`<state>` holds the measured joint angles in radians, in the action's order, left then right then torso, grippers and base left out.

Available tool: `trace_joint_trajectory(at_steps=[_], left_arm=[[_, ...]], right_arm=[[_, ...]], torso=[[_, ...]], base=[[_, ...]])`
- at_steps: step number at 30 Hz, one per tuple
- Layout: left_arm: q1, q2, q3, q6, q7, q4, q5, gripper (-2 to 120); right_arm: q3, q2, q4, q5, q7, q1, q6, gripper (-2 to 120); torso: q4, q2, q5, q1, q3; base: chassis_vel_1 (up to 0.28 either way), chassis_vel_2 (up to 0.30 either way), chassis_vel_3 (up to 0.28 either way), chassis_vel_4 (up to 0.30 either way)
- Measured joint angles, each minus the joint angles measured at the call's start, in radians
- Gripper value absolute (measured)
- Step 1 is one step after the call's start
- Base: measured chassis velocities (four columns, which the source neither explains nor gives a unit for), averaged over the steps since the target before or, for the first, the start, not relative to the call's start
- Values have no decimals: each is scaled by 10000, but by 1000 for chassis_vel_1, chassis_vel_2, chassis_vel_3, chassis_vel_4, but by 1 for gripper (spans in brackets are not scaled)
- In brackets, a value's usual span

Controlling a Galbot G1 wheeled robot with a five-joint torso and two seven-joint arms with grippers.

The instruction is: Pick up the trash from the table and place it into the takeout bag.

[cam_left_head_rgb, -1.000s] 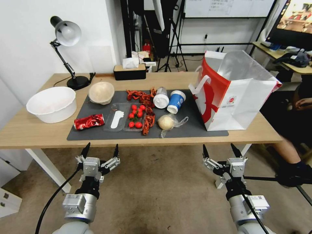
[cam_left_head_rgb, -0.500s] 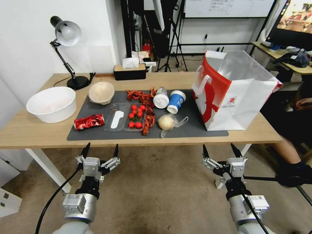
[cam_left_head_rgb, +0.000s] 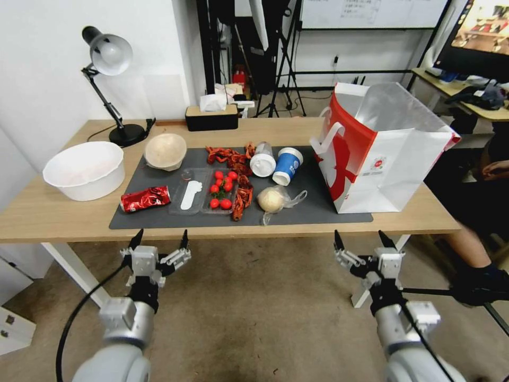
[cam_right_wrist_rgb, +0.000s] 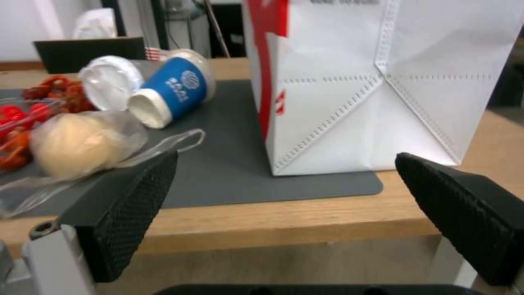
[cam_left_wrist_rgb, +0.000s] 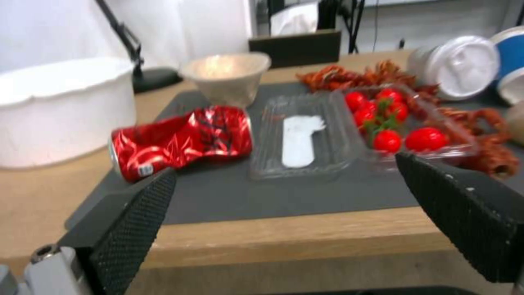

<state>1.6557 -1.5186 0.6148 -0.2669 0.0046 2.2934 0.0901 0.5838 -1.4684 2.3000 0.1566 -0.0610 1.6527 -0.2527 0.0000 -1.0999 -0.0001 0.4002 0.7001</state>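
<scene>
On the dark mat (cam_left_head_rgb: 318, 209) of the table (cam_left_head_rgb: 53, 215) lie a crushed red can (cam_left_head_rgb: 145, 198), a beige bowl (cam_left_head_rgb: 165, 150), a white-lidded cup (cam_left_head_rgb: 262, 159), a tipped blue-and-white cup (cam_left_head_rgb: 287, 165) and a bagged bun (cam_left_head_rgb: 271, 200). The takeout bag (cam_left_head_rgb: 382, 154) stands open at the mat's right end. My left gripper (cam_left_head_rgb: 161, 236) hangs open just in front of the table's front edge, facing the can (cam_left_wrist_rgb: 180, 139). My right gripper (cam_left_head_rgb: 359, 236) is open too, in front of the bag (cam_right_wrist_rgb: 355, 90), with the bun (cam_right_wrist_rgb: 76, 145) off to its side. Neither holds anything.
A round white bowl (cam_left_head_rgb: 85, 170) sits at the table's left end, with a desk lamp (cam_left_head_rgb: 108, 58) behind it. A tissue box (cam_left_head_rgb: 212, 116) stands at the back edge. A clear tray with cherry tomatoes (cam_left_head_rgb: 220, 188) and red crayfish shells (cam_left_head_rgb: 233, 159) lie mid-mat.
Both arms have reached forward, bringing the grippers closer to the table's front edge. Both stay open. Nothing on the table has moved.
</scene>
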Motion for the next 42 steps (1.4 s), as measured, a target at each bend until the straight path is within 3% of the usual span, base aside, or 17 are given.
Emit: trace_joint_trajectory(at_steps=[2,6,7,8,13,23,25,35,42], left_arm=[[-369,54,267,-358,-28,-33,370,100],[-397,81,328,-284,-42,-73,470,100],[-393,89,337,-120,-49,-104,480,100],[-382,88,338,-29,-49,-121,480,100],[-282,102,369,307,-56,-147,472,100],[-300,122,309,459,-38,-209,420,100],[-353,158,256,455,-9,-250,420,100],[-341,113,305,487,55,-305,334,100],[-300,-1,360,486,58,-257,216,100]], right_arm=[[125,104,0,490,-202,-465,-791,100],[146,129,0,631,-254,-587,-1015,100],[10,276,-25,1051,-285,-674,-695,100],[-101,422,-36,1281,-285,-732,-463,100],[-387,840,-79,1749,-206,-772,78,100],[-968,1474,-174,2043,-135,-1094,138,100],[-1029,1585,-226,2154,-203,-1165,135,100],[-2643,3039,-1948,4264,-975,-4006,-275,100],[-3831,3521,-2994,5333,-1166,-5526,-560,100]], torso=[[-1,0,3,1,0],[1,0,0,1,1],[-10,0,3,0,0],[3,-1,1,-1,-2],[-1,0,1,0,-1],[5,0,2,-2,-1],[-3,0,0,-2,-1],[1,0,1,-2,0],[-1,0,-1,-2,0]], base=[[0,0,0,0],[0,0,0,0],[0,0,0,0],[0,0,0,0],[0,0,0,0],[0,0,0,0],[0,0,0,0],[0,0,0,0],[0,0,0,0]])
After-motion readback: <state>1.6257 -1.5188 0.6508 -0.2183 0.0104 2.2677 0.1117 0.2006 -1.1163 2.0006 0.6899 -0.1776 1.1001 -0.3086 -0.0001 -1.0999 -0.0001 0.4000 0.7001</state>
